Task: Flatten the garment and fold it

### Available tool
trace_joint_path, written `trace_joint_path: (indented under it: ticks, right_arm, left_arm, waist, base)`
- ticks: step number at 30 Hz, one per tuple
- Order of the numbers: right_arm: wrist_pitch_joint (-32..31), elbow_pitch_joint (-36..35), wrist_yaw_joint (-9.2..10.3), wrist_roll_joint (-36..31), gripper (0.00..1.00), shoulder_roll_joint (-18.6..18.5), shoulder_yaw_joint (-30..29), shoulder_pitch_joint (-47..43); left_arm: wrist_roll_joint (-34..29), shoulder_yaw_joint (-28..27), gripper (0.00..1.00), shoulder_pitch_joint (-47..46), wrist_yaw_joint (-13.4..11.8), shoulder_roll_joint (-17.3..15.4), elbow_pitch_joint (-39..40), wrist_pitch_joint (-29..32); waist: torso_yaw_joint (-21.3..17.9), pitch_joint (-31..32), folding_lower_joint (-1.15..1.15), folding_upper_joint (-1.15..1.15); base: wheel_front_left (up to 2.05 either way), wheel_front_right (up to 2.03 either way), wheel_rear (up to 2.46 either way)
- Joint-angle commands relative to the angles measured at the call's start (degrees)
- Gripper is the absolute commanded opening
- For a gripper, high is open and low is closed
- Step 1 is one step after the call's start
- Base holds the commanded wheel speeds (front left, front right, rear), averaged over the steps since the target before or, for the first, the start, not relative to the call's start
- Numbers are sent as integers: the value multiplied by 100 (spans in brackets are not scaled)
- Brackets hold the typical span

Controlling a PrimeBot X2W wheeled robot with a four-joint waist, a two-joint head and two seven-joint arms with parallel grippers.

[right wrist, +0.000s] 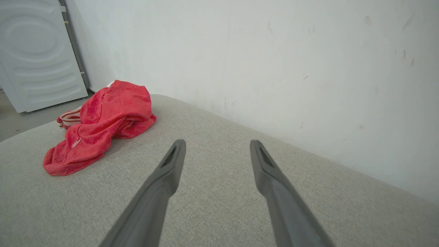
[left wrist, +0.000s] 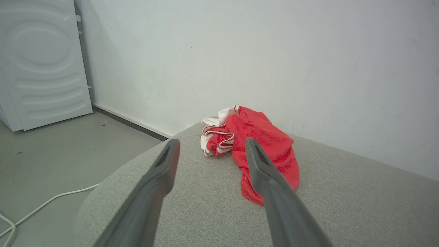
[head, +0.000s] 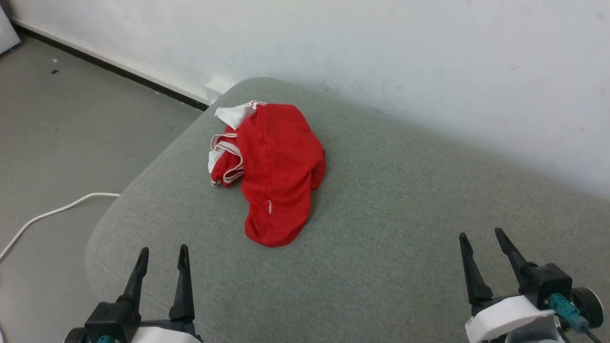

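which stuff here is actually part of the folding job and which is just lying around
For the job:
- shirt, crumpled on the cushion
- both jaws, open, apart from the shirt

Just lying about:
- white cable on the floor
- white appliance beyond the cushion

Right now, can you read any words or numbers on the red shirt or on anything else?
There is no text that can be read.
The garment lies crumpled on the grey cushion, and no print shows on it.
The small white mark on its red cloth is too small to read.
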State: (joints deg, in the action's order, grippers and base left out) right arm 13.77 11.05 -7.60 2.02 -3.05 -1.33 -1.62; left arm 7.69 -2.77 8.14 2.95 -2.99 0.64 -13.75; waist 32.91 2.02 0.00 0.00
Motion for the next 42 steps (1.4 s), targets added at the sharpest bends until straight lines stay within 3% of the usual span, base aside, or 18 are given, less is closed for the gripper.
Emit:
trace_joint_path:
  ticks: [1,18,23,30,37,42]
  right_arm:
    - [69,34,10,-12,100,16,-7,-80]
    - [123,29,11,-58,100,17,-86,-26]
    - [123,-3,11,-85,100,17,-130,-24]
    - [123,-120,11,-178,100,17,-295,-8]
    - [120,-417,11,-384,100,17,-528,131]
    - [83,-842,11,-567,100,17,-603,328]
  left_arm:
    - [69,-24,100,88,26,11,-1,-71]
    - [158,40,100,71,-13,12,18,-125]
    - [533,40,100,-70,-27,12,357,-125]
    - [484,347,100,-695,221,-100,745,-85]
    - [668,629,100,-2486,355,-510,592,1210]
    - [861,718,100,-3904,410,-911,-48,1923]
  waist:
    - [50,7,0,0]
    - [162,-103,0,0]
    - [131,-135,0,0]
    - [65,-296,0,0]
    - [-72,-726,0,0]
    - [-260,-1210,0,0]
  base:
    - [0,0,0]
    - [0,0,0]
    - [0,0,0]
    - [0,0,0]
    - [0,0,0]
    - [0,0,0]
